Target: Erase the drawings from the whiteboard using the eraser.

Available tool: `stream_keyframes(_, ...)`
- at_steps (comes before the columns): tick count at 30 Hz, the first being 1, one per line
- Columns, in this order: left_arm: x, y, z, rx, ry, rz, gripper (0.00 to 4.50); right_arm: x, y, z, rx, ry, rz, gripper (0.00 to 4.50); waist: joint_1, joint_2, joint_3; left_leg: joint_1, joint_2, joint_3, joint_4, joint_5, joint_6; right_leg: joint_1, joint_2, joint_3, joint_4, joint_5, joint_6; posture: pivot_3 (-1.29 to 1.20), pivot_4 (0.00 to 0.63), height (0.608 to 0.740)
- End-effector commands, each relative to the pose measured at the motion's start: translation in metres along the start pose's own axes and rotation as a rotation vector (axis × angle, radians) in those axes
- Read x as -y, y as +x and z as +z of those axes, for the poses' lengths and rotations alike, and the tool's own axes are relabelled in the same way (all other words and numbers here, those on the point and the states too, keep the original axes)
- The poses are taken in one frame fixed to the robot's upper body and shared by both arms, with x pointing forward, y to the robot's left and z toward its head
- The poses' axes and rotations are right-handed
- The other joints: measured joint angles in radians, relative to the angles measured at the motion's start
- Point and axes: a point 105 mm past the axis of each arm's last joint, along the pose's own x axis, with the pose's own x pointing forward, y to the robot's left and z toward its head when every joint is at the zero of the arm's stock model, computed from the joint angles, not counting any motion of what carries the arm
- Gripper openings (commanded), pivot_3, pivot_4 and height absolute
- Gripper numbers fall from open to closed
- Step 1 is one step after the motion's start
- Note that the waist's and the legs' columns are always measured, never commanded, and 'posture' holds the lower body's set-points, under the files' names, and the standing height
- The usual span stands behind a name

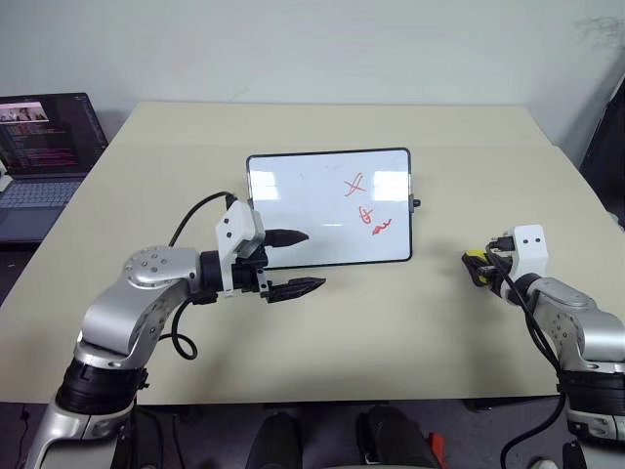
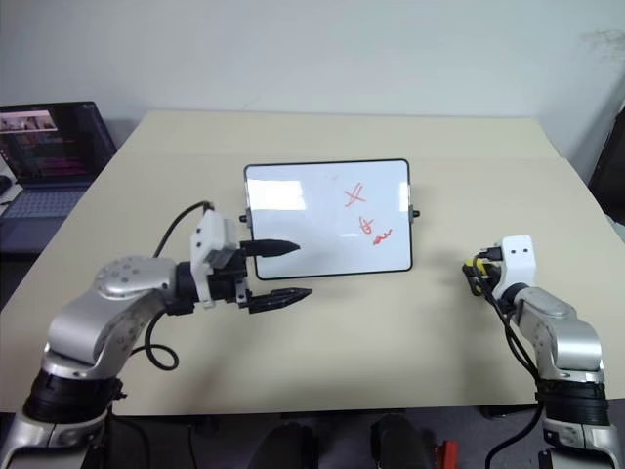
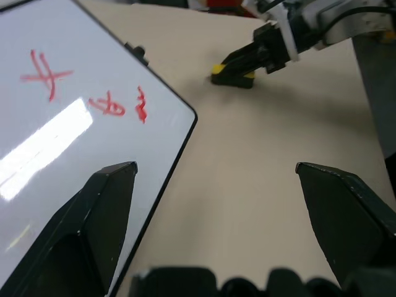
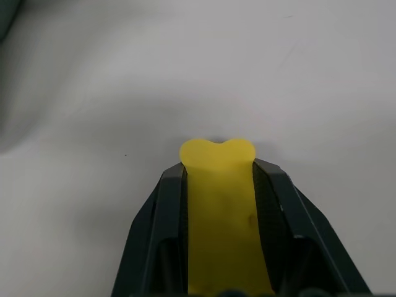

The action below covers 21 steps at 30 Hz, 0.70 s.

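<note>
Tabletop (image 1: 322,391) carries the whiteboard (image 1: 293,210) at centre, red drawings (image 1: 363,203) on its right half. Left gripper (image 1: 297,262) hovers over the board's near edge, fingers spread wide, holding nothing. Right gripper (image 4: 218,185), well right of the board, has its fingers clamped on both sides of the yellow eraser (image 4: 218,210).
</note>
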Motion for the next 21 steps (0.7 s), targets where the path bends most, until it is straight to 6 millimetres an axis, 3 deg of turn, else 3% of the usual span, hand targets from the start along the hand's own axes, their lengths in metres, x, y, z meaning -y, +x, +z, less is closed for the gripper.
stream_keyframes(1, -0.008, -0.011, 0.012, 0.043, 0.026, 0.138, 4.50, -0.018, -0.012, 0.017, 0.089, -0.021, 0.055, 1.12, 0.001, 0.000, 0.000, 0.000, 0.000, 0.000, 0.000, 0.000, 0.000, 0.000, 0.000, 0.000, 0.000, 0.000, 0.000, 0.00, 0.150, 0.740)
stream_keyframes(5, -0.031, -0.017, 0.011, 0.027, 0.020, 0.354, 4.50, -0.044, -0.030, 0.046, 0.216, -0.021, 0.106, 1.12, 0.001, 0.000, 0.000, 0.000, 0.000, -0.001, 0.000, 0.000, 0.000, 0.000, 0.000, 0.000, 0.001, 0.000, 0.000, 0.00, 0.150, 0.740)
stream_keyframes(8, -0.034, -0.015, 0.012, 0.022, -0.009, 0.407, 4.50, -0.070, -0.038, 0.061, 0.271, -0.028, 0.171, 1.12, 0.001, 0.000, 0.000, 0.000, 0.000, -0.001, 0.001, 0.000, 0.000, 0.000, 0.000, -0.001, 0.001, 0.000, 0.000, 0.00, 0.150, 0.740)
stream_keyframes(12, -0.044, -0.019, 0.007, -0.023, -0.015, 0.462, 4.50, -0.126, -0.036, 0.079, 0.308, -0.079, 0.346, 1.12, -0.003, 0.000, 0.000, 0.001, 0.000, -0.001, 0.001, 0.000, 0.000, 0.000, 0.000, -0.001, 0.001, 0.000, 0.000, 0.00, 0.150, 0.740)
stream_keyframes(16, -0.055, -0.025, 0.005, -0.075, 0.006, 0.530, 4.50, -0.158, -0.015, 0.114, 0.384, -0.199, 0.402, 1.12, -0.004, 0.000, 0.000, 0.001, -0.001, -0.001, 0.000, 0.000, 0.000, 0.000, 0.001, -0.001, 0.001, 0.000, 0.000, 0.00, 0.150, 0.740)
stream_keyframes(21, -0.056, -0.017, 0.010, -0.085, 0.029, 0.531, 4.50, -0.171, 0.007, 0.158, 0.482, -0.285, 0.361, 1.12, 0.003, 0.000, 0.001, 0.000, -0.001, -0.002, 0.000, 0.000, 0.000, 0.000, 0.001, -0.002, 0.000, 0.003, -0.004, 0.00, 0.150, 0.740)
